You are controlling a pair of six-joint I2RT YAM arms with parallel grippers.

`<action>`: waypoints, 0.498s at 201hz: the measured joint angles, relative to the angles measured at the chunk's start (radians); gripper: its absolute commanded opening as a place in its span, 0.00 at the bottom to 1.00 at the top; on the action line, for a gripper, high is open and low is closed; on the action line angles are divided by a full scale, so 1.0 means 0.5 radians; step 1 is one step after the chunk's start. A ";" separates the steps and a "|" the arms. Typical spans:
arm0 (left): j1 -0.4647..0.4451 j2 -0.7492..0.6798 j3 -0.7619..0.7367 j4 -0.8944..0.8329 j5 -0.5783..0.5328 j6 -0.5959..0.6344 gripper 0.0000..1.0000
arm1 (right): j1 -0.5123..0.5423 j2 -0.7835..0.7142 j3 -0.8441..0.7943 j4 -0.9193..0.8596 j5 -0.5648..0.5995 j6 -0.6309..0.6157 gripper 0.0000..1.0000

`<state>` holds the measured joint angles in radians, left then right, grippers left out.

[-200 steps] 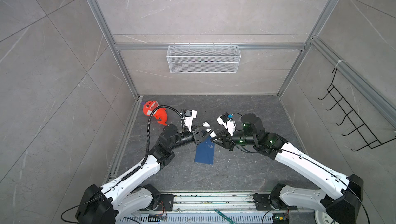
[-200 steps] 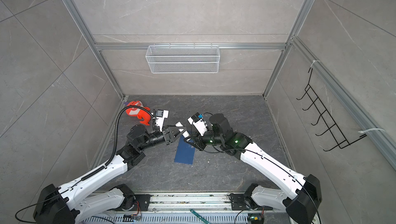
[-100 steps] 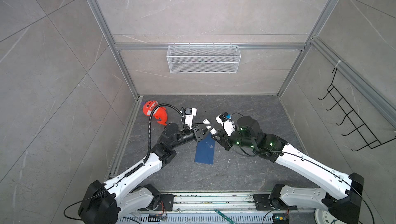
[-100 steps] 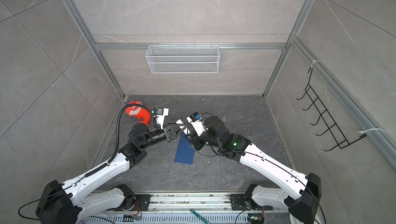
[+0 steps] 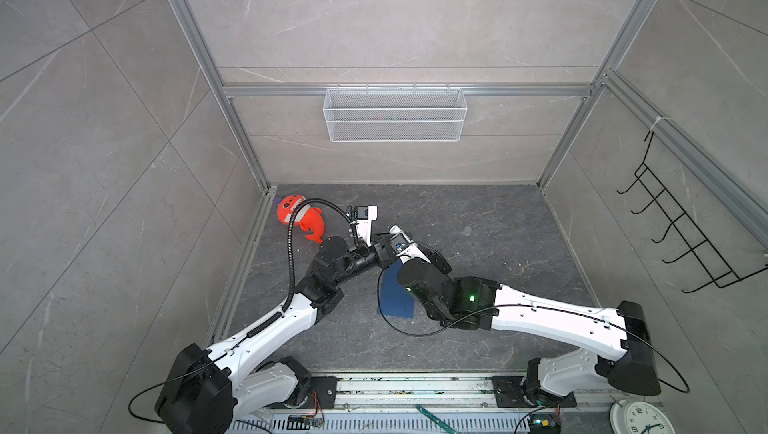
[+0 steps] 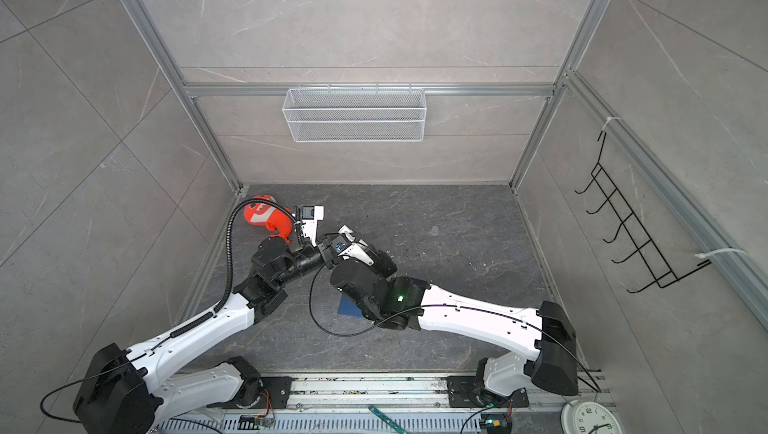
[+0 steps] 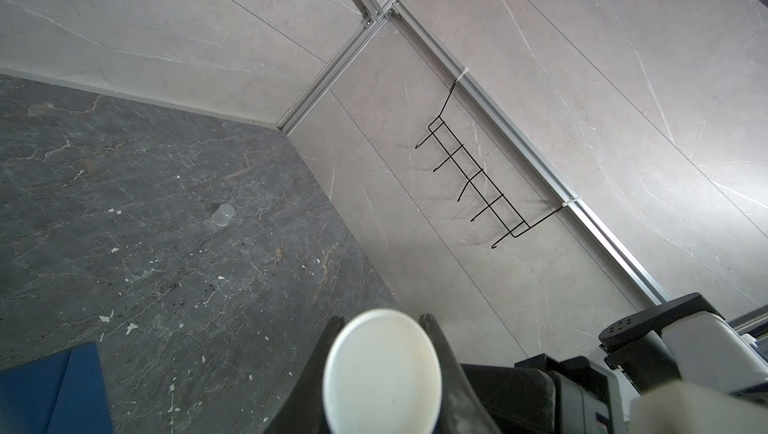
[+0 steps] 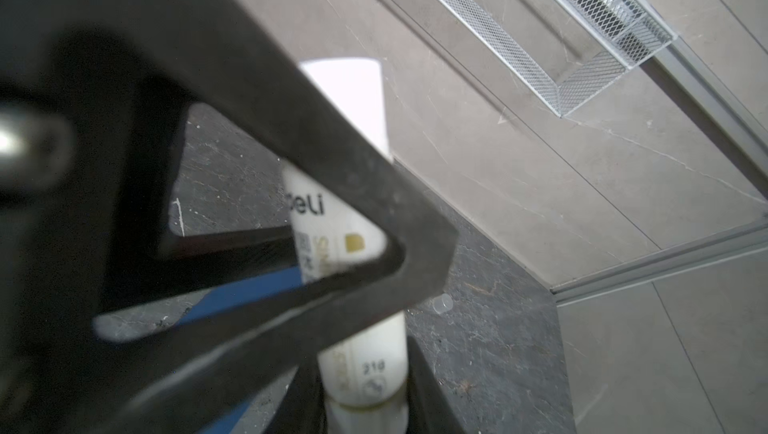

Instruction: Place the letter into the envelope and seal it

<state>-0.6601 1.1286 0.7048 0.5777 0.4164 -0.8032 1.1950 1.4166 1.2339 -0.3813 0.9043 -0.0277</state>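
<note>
**Both grippers on the glue stick, envelope on the tabletop**

The left gripper (image 7: 381, 319) is closed on a white glue stick (image 7: 382, 369), which that wrist view shows end-on between two dark fingers. The right gripper (image 8: 361, 378) clamps the same stick near its base, and one left finger crosses in front of its label. In both top views the two wrists meet above the middle of the tabletop (image 5: 478, 328). The navy envelope (image 5: 390, 299) lies flat there, partly under the right arm. A small clear cap (image 7: 223, 215) lies apart on the dark stone. An orange toy (image 5: 299, 216) lies in the far left corner.
</note>
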 measured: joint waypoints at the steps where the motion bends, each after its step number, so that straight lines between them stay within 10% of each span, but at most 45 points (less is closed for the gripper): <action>1: -0.001 0.000 0.000 -0.001 0.001 0.000 0.00 | 0.000 -0.005 -0.005 0.003 -0.005 -0.002 0.31; 35: -0.040 -0.021 0.001 -0.016 0.085 -0.002 0.00 | -0.197 -0.421 -0.270 0.083 -0.630 0.072 0.72; 100: -0.031 -0.085 0.011 -0.086 0.184 0.021 0.00 | -0.687 -0.697 -0.333 0.058 -1.794 0.224 0.72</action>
<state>-0.6758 1.0863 0.7105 0.5346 0.5083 -0.7925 0.8513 1.0683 1.0672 -0.3523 0.0074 0.0841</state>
